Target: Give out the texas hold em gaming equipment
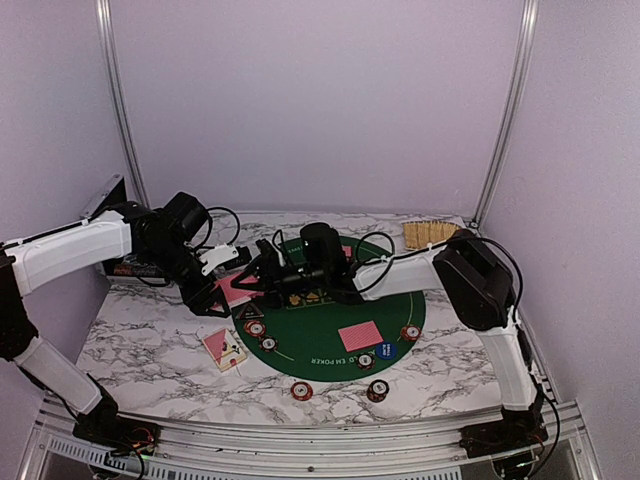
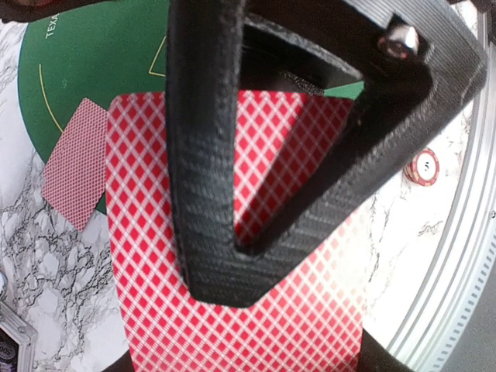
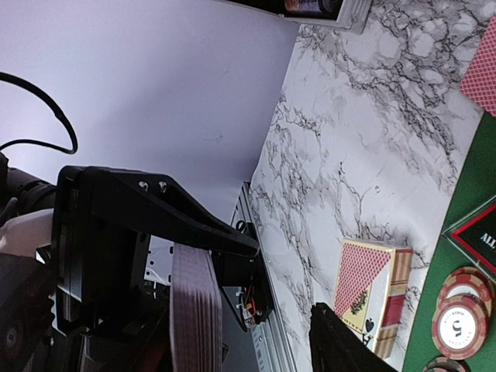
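My left gripper (image 1: 222,290) is shut on a deck of red-backed playing cards (image 2: 310,310), held in the air over the mat's left edge. My right gripper (image 1: 262,272) reaches across to it with its jaws apart. One of its black fingers (image 2: 201,194) lies across the top card, and the deck's edge (image 3: 194,310) shows beside that finger. Single cards lie face down on the green mat (image 1: 330,312). Chip stacks (image 1: 255,328) sit on the mat's near rim beside a dark triangular marker (image 1: 248,312) and a blue button (image 1: 385,350).
The card box (image 1: 225,347) lies on the marble left of the mat. Two chips (image 1: 302,390) sit on the marble in front of the mat. A straw tray (image 1: 430,233) stands at the back right. A dark box (image 1: 130,268) rests at the far left.
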Robot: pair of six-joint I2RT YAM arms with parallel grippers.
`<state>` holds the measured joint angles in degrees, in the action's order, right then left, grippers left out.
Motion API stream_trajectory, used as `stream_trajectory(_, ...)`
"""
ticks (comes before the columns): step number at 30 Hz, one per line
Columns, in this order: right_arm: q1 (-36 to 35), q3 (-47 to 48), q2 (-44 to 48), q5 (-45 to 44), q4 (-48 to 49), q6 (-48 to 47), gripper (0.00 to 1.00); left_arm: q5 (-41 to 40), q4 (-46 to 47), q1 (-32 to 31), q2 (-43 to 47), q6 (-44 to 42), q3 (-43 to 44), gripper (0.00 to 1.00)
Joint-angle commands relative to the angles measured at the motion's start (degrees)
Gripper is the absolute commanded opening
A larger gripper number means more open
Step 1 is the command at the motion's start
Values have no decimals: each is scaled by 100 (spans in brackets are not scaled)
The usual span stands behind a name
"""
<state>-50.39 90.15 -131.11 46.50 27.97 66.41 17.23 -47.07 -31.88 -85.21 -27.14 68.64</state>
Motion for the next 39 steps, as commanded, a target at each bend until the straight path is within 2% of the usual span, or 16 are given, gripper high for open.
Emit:
stream_trajectory(1,96,-146,255,-47,-301,-154,54,89,22,-20,87,16,136,0)
stream_trajectory(10,170,-340,632,-63,-548,-376,33,67,23,-20,84,14,123,0)
stream_trajectory(16,219,-482,839,-71,-584,-425,26,63,22,-20,80,14,124,0)
stream_trajectory(22,271,-583,956,-33,-622,-445,9,37,22,-20,85,17,132,0)
stream_trajectory(31,580,-747,1234,16,-732,-520,3,24,22,-20,75,15,148,0)
stream_trajectory(39,1221,-903,1484,52,-971,-723,0,9,23,-20,105,15,116,0)
